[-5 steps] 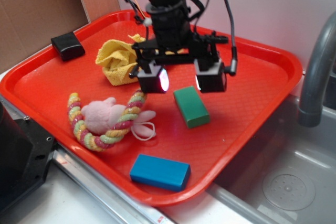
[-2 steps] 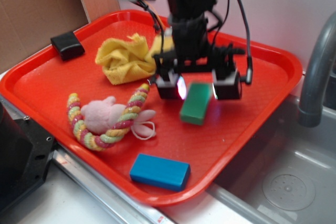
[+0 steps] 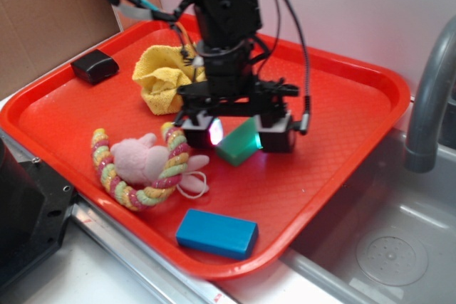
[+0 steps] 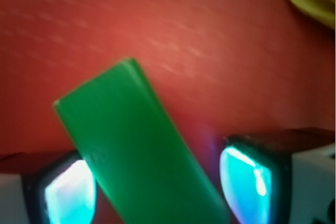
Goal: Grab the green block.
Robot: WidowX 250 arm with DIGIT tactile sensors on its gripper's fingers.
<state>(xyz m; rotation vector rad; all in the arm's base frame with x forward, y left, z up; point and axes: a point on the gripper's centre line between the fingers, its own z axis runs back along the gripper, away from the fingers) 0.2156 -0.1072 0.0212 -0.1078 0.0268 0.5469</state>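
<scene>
The gripper (image 3: 236, 133) is low over the red tray (image 3: 342, 147), its jaws spread wide, with the green block (image 3: 238, 143) lying between the two lit pads. In the wrist view the green block (image 4: 142, 156) sits at a slant across the gap: it appears to touch the pad at lower left, while a strip of tray shows between it and the other pad. Nothing is clamped yet. The block looks like a stiff, light brick with smooth, plain faces, so it should not deform but may slip or swivel under an uneven squeeze. The best hold is probably across its two long side faces near the middle, which calls for squaring the pads to its slant first.
</scene>
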